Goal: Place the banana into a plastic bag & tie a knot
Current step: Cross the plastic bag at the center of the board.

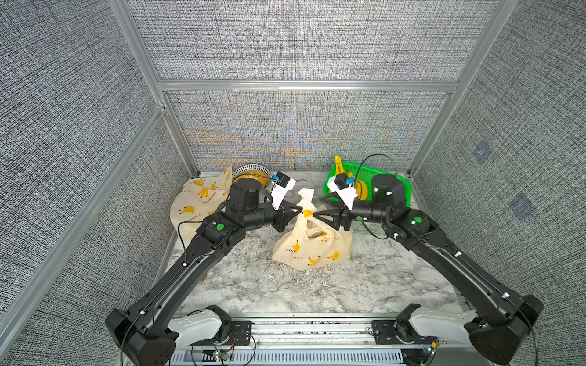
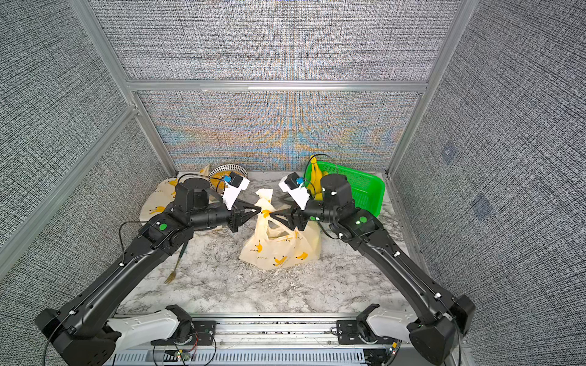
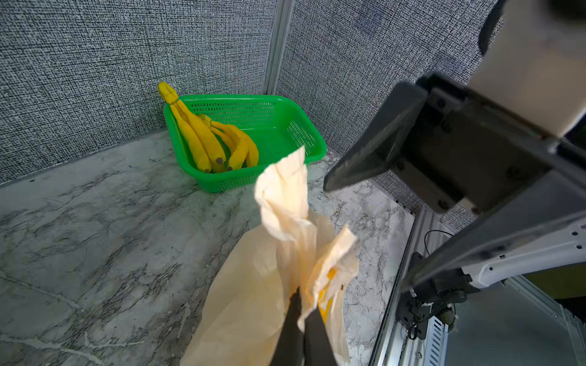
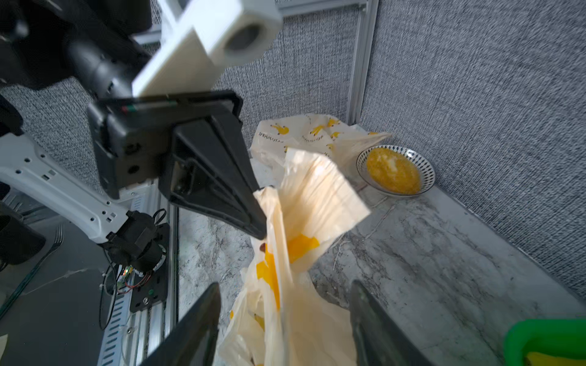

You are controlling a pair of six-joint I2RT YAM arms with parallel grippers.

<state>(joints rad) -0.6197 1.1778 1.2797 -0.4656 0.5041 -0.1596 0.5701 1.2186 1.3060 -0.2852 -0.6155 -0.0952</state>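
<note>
Cream banana-print plastic bag (image 1: 312, 250) sits mid-frame; we see the left gripper (image 1: 299, 210) pinching its twisted neck, the right gripper (image 1: 317, 206) gaping alongside, yellow bananas (image 1: 341, 169) in the green mesh basket (image 1: 396, 187) upper right.

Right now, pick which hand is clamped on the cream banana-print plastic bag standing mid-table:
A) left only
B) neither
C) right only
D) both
A: the left hand is shut on the twisted top of the cream banana-print plastic bag, while the right hand stands open around it.

Bag (image 1: 312, 247) at centre; basket (image 1: 367, 172) (bananas (image 1: 341, 168) within) behind, right
</note>
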